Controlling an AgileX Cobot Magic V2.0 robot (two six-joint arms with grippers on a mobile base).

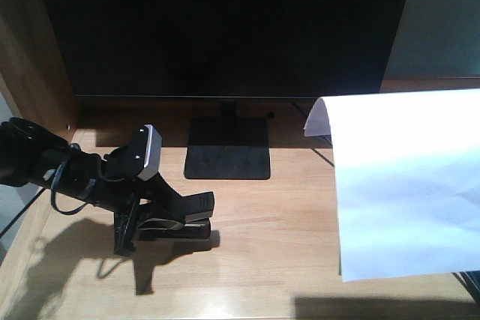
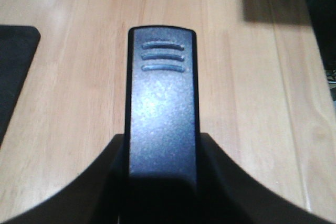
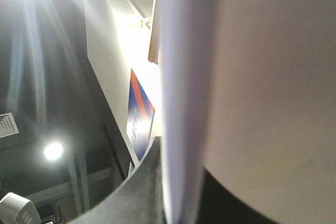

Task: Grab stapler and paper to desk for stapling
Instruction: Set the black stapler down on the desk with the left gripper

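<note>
- The stapler (image 2: pixel 163 103) is small and black, with a speckled sheen and three short ridges near its far end. It sits in the lower left of the front view, low on the light wooden tabletop (image 1: pixel 292 215). I cannot tell whether it touches the wood.
- The left pincer (image 2: pixel 160 150) is clamped on the stapler's sides at the near end.
- The paper (image 1: pixel 405 192) is a plain white sheet, held up at the right of the front view, with its upper left corner curled.
- The right pincer (image 3: pixel 178 198) is closed on the paper's lower edge. In that wrist view the sheet fills the right half.
- A big black monitor (image 1: pixel 225 28) spans the top of the front view. Its square base (image 1: pixel 227 151) stands just behind the stapler, apart from it.
- The raised sheet hides the right part of the tabletop.
</note>
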